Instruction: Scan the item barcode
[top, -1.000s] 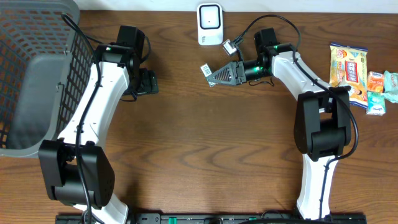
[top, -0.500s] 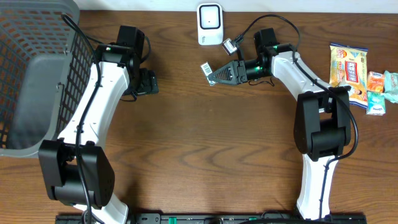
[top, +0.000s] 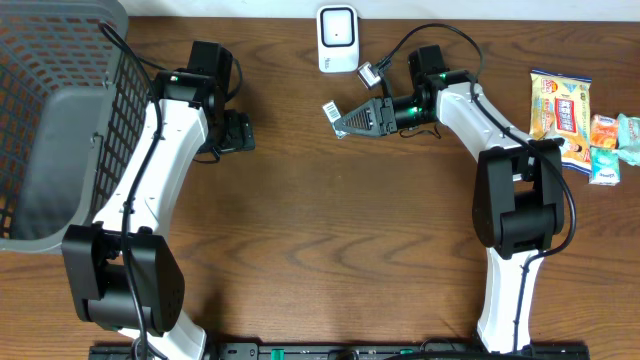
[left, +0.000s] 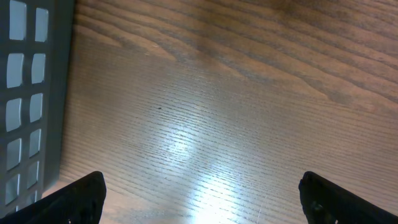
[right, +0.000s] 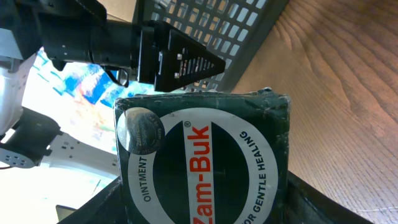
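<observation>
The item is a dark green Zam-Buk ointment box (right: 202, 162) with a white ring and red lettering. It takes up the lower middle of the right wrist view. My right gripper (right: 205, 211) is shut on it, one finger on each side. In the overhead view the right gripper (top: 350, 117) holds the box (top: 333, 112) out to the left, its white barcode end showing. The box is just below and in front of the white scanner (top: 338, 38) at the table's far edge. My left gripper (top: 235, 132) is open over bare wood, with nothing between its fingers (left: 81, 196).
A grey mesh basket (top: 50, 120) fills the far left, and its wall shows in the left wrist view (left: 31, 93). Snack packets (top: 562, 110) and small sachets (top: 610, 145) lie at the right edge. A small grey fitting on a black cable shows by the scanner.
The right gripper with the box has hardly moved. The left arm has not moved.
</observation>
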